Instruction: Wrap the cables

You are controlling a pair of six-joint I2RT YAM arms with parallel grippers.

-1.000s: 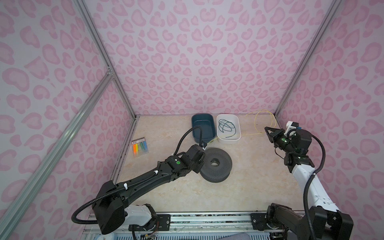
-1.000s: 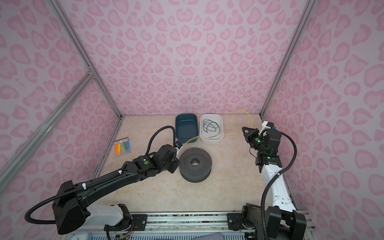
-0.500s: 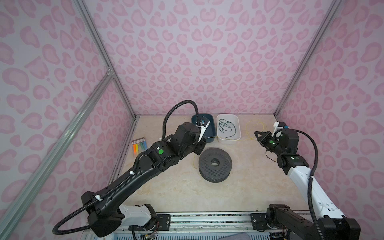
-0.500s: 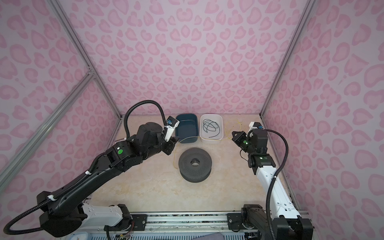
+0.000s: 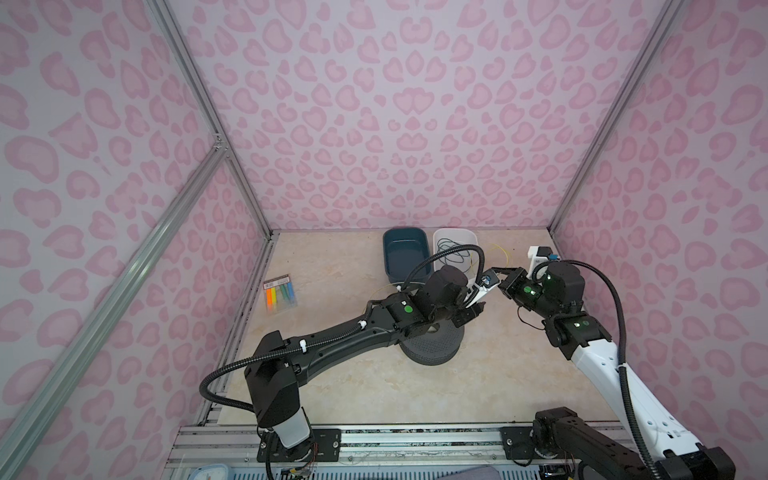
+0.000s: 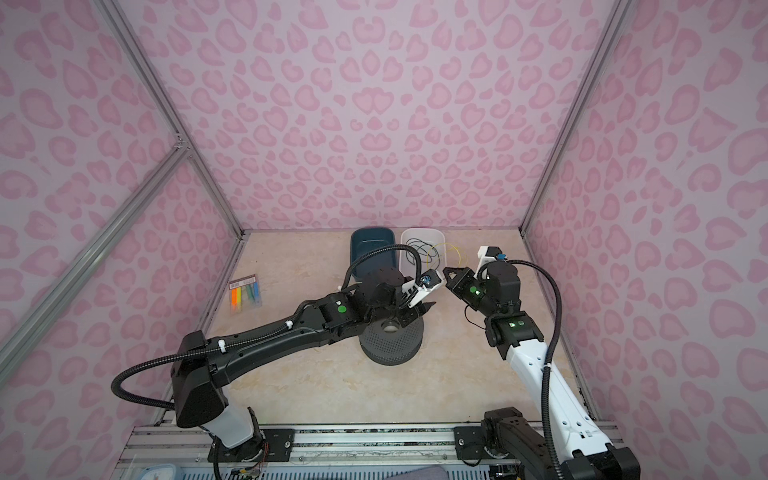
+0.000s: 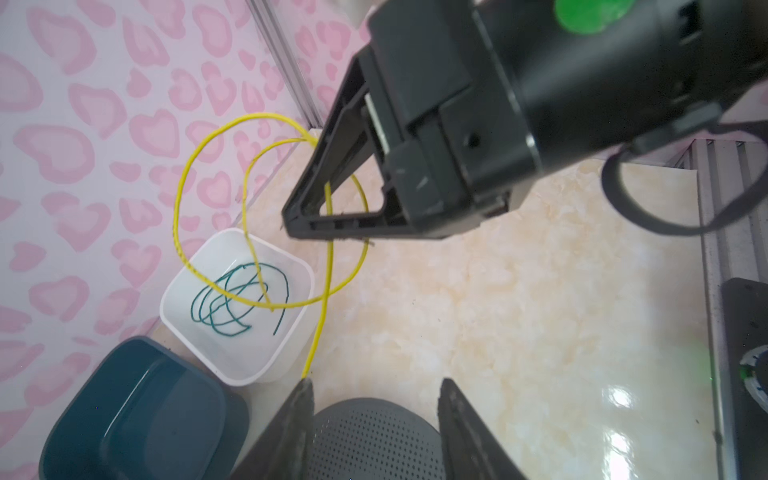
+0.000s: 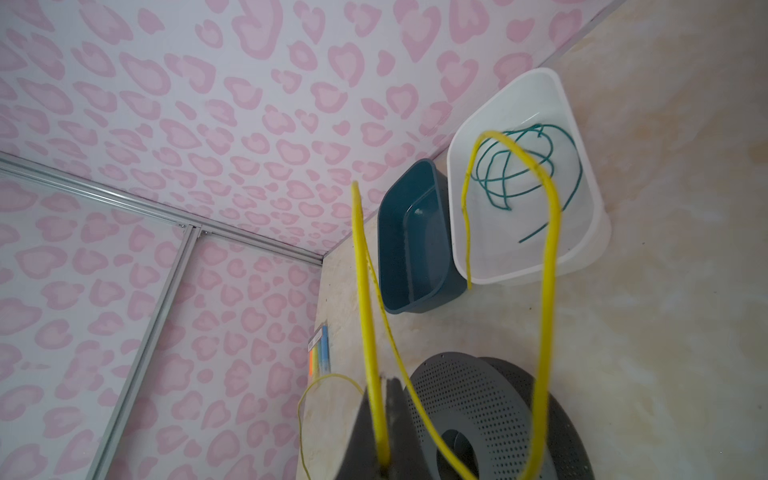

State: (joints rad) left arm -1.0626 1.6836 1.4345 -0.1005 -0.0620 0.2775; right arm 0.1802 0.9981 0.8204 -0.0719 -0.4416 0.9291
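The cable is a thin yellow wire (image 7: 178, 216) standing in loose loops in the air above the floor near the white bin. My right gripper (image 8: 384, 380) is shut on one strand of the yellow cable (image 8: 552, 224); in both top views it (image 5: 503, 279) (image 6: 447, 273) hovers right of centre. My left gripper (image 7: 376, 386) is open, with the dark grey perforated spool (image 7: 374, 440) showing between its fingers and the wire running past one fingertip (image 7: 306, 384). In both top views the left gripper (image 5: 468, 315) (image 6: 417, 314) hangs over the spool (image 5: 432, 349) (image 6: 390, 345), close to the right one.
A white bin (image 5: 455, 237) (image 6: 424, 232) holding a dark green cord (image 7: 232, 303) and an empty blue bin (image 5: 405, 253) (image 6: 372, 245) stand at the back wall. A packet of coloured ties (image 5: 280, 295) (image 6: 245, 293) lies at the left. Pink patterned walls enclose the floor.
My left arm has swung up from the spool's left side and across it to the right, its jaws opening wider. My right gripper has carried the cable leftward, toward the centre.
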